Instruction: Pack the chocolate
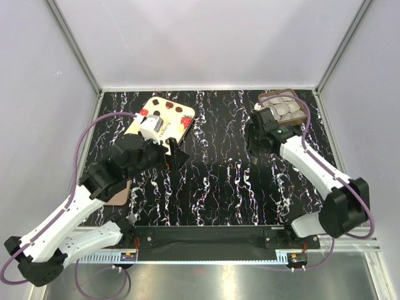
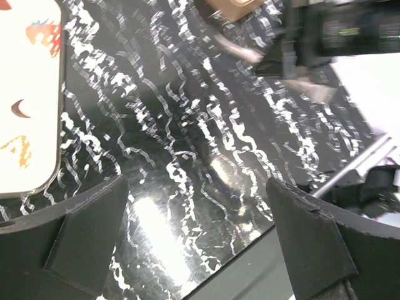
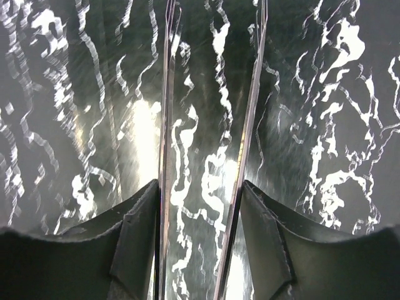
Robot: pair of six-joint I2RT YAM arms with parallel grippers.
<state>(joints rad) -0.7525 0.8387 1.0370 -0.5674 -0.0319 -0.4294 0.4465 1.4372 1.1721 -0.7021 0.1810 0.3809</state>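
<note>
We find the chocolates [image 1: 284,107] seated in their brown tray [image 1: 302,114] at the far-right corner; right gripper [image 3: 200,194] holds a pair of thin metal tongs; left gripper [image 2: 197,187] gapes empty beside the strawberry lid [image 1: 178,112], probably staged to fit it.

We see a black table [image 1: 219,187] streaked with white veins. At eleven o'clock the lid [image 1: 178,115] is cream, printed with red strawberries and brown squares. At one o'clock a brown tray [image 1: 278,92] carries pale grey chocolate [image 1: 286,109] rounds. The left arm [image 1: 69,219] and right arm [image 1: 312,165] are white with black joints, trailed by purple cables [image 1: 84,134]. Between the black fingers [image 3: 134,244] of the right gripper [image 3: 200,187] we make out the two thin [image 3: 206,94], shiny arms of metal tongs.
</note>
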